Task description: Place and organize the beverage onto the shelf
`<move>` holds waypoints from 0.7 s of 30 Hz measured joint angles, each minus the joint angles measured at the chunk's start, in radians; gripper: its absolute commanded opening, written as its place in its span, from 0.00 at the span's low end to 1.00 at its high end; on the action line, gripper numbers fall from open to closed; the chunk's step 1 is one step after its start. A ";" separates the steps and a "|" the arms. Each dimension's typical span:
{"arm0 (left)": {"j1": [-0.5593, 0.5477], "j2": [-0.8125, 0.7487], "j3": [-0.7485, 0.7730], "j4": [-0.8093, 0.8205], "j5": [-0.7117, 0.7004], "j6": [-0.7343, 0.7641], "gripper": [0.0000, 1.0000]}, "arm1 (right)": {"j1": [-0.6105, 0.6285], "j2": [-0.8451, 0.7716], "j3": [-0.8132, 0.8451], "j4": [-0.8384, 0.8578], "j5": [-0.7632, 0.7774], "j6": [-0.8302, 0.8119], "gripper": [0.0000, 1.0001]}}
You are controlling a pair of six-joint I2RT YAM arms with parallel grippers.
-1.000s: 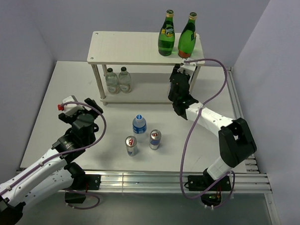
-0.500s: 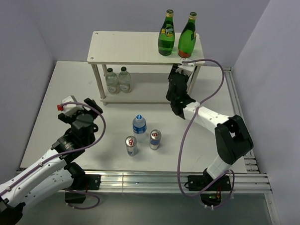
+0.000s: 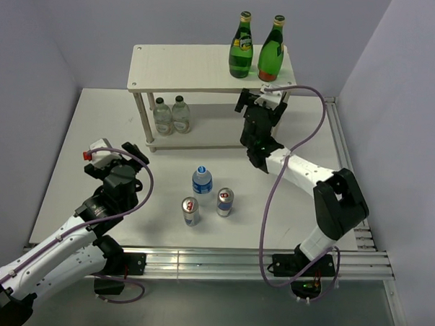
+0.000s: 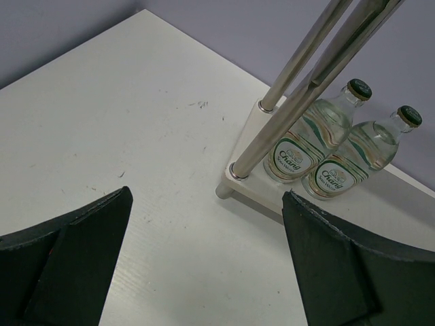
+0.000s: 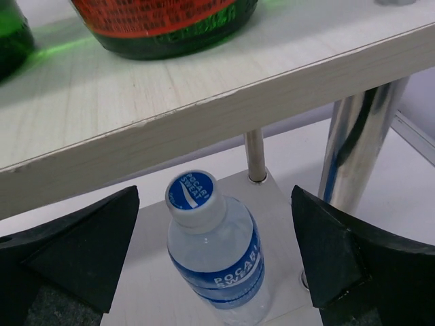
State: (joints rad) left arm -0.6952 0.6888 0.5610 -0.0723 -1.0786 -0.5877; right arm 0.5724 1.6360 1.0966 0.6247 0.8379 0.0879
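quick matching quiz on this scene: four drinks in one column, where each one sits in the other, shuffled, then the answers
Drinks
1. green bottles
2. clear glass bottles
3. silver cans
4. Pocari Sweat bottle

Places
A. on the table, in front of the shelf
B. lower board, right end, in front of the open right pincer
C. top board, right end
D. lower board, left end

Pairs: 1-C, 2-D, 3-A, 4-B

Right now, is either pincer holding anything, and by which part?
Nothing is held. The right pincer gapes in front of a blue-labelled water bottle on the shelf, not touching it; the left pincer is open and empty.
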 measured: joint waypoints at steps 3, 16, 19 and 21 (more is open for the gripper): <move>0.000 0.000 0.000 0.000 0.000 0.000 0.99 | 0.011 -0.046 -0.026 -0.001 0.004 0.004 1.00; 0.000 0.000 0.000 0.000 0.000 0.000 0.99 | 0.246 -0.347 -0.171 -0.025 0.122 -0.003 1.00; 0.000 0.000 0.000 0.000 0.000 0.000 0.99 | 0.369 -0.435 -0.199 -0.108 0.134 0.055 1.00; 0.000 0.000 0.000 0.000 0.000 0.000 0.99 | 0.437 -0.478 -0.216 -0.161 0.108 0.111 1.00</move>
State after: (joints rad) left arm -0.6952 0.6888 0.5610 -0.0727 -1.0786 -0.5880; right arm 1.0096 1.1580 0.8806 0.4641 0.9463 0.1989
